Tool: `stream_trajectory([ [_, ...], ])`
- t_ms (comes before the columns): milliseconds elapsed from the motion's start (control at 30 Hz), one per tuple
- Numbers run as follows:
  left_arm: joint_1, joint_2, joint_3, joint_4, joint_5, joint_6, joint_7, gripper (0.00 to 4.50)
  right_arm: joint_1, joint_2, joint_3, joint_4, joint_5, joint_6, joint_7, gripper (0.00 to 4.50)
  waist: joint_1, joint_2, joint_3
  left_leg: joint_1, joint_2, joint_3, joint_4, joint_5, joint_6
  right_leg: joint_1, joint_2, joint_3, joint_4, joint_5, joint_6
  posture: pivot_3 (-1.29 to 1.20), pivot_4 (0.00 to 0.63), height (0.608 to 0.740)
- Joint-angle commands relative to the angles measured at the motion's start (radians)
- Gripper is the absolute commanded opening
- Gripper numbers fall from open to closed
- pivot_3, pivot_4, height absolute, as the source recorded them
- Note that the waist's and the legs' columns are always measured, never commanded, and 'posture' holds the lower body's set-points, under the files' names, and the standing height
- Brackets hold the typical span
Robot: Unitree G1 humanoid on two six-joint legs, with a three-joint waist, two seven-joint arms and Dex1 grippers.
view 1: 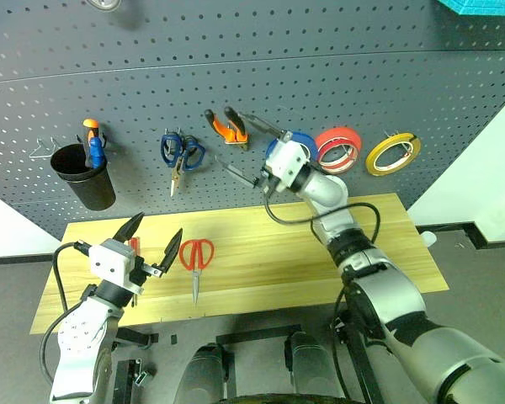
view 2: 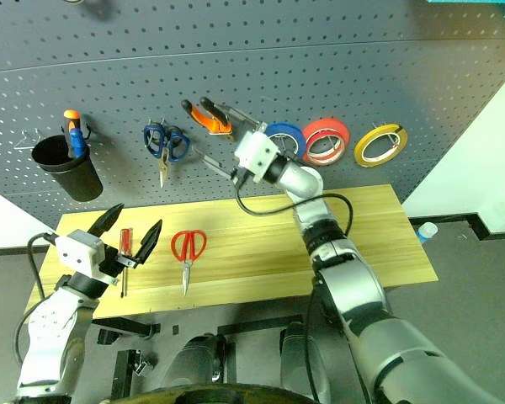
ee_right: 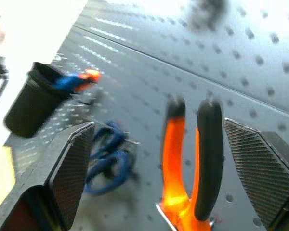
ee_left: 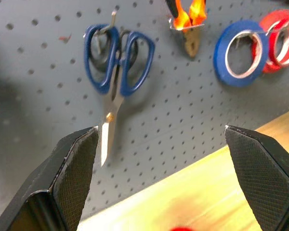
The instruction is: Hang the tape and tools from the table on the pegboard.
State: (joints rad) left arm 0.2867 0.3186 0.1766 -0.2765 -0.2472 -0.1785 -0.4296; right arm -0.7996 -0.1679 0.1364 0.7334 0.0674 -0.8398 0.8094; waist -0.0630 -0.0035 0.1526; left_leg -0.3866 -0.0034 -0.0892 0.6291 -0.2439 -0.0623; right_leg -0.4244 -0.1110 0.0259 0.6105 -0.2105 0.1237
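Red-handled scissors [view 1: 196, 257] mid-table [view 1: 320, 269], blade tips close to the front edge.

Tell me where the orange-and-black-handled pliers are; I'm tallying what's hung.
The orange-and-black-handled pliers hang on the grey pegboard, between the blue-handled scissors and the blue tape roll, by the open right gripper.

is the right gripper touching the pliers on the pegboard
Apart. In the right wrist view the right gripper stands open, and bare pegboard shows between each of its fingers and the orange-and-black pliers hanging between them.
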Motion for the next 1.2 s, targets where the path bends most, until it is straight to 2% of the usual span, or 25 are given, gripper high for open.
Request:
stream_trajectory([
  [33, 0.031, -0.013, -0.022, -0.060, 0.025, 0.089, 0.048, 4.38, 0.086, -0.075, 0.032, -0.221, 0.090, 0.114, 0.114, 4.47, 0.009, 0.000, 0.000, 0.000, 0.000, 0.000, 0.000, 0.000, 0.000, 0.000, 0.000, 0.000, 0.001, 0.000, 0.000, 0.04, 0.131, 0.740],
  [133, 0.021, -0.035, -0.055, -0.053, 0.085, 0.168, 0.107, 4.38, 0.191, -0.170, 0.067, -0.337, 0.112, 0.216, 0.207, 4.47, 0.021, -0.001, 0.001, 0.003, 0.000, 0.000, 0.002, 0.000, 0.000, 0.002, 0.000, 0.000, 0.002, -0.004, 0.001, 0.04, 0.134, 0.740],
  [267, -0.067, -0.050, -0.116, 0.022, 0.145, 0.483, 0.196, 4.38, 0.322, -0.293, 0.108, -0.424, 0.155, 0.314, 0.363, 4.47, 0.032, -0.004, 0.004, 0.013, 0.000, 0.000, 0.001, -0.001, 0.000, 0.013, -0.001, 0.000, 0.000, -0.006, 0.000, 0.03, 0.131, 0.740],
  [333, -0.121, -0.059, -0.142, 0.063, 0.168, 0.609, 0.229, 4.38, 0.364, -0.334, 0.122, -0.443, 0.161, 0.330, 0.418, 4.47, 0.029, -0.007, 0.006, 0.013, 0.000, 0.000, 0.002, -0.001, -0.001, 0.014, -0.001, -0.001, -0.001, -0.006, 0.000, 0.02, 0.131, 0.740],
  [500, -0.251, -0.110, -0.214, 0.130, 0.205, 0.818, 0.279, 4.44, 0.429, -0.399, 0.138, -0.436, 0.131, 0.304, 0.485, 4.50, 0.020, -0.011, 0.008, 0.012, 0.000, 0.001, 0.000, -0.001, -0.001, 0.014, -0.002, -0.001, -0.006, -0.006, 0.001, 0.01, 0.128, 0.740],
  [700, -0.415, -0.206, -0.208, 0.256, 0.227, 1.032, 0.382, 4.44, 0.479, -0.430, 0.115, -0.427, 0.167, 0.365, 0.538, 4.50, 0.022, -0.015, 0.010, 0.013, 0.000, 0.000, 0.000, -0.001, 0.000, 0.016, -0.001, -0.002, -0.005, -0.005, 0.002, -0.01, 0.130, 0.740],
  [1000, -0.527, -0.257, -0.155, 0.410, 0.232, 1.160, 0.474, 4.44, 0.484, -0.428, 0.079, -0.410, 0.154, 0.379, 0.507, 4.50, 0.021, -0.019, 0.013, 0.012, 0.000, 0.000, 0.000, -0.001, -0.001, 0.016, -0.001, -0.003, -0.007, -0.005, 0.002, -0.04, 0.124, 0.740],
  [1200, -0.586, -0.294, -0.058, 0.503, 0.178, 1.167, 0.485, 4.44, 0.498, -0.436, 0.071, -0.416, 0.150, 0.376, 0.492, 4.50, 0.021, -0.019, 0.013, 0.012, 0.000, 0.000, 0.000, -0.001, -0.001, 0.019, -0.002, -0.002, -0.012, -0.004, 0.004, -0.05, 0.122, 0.740],
])
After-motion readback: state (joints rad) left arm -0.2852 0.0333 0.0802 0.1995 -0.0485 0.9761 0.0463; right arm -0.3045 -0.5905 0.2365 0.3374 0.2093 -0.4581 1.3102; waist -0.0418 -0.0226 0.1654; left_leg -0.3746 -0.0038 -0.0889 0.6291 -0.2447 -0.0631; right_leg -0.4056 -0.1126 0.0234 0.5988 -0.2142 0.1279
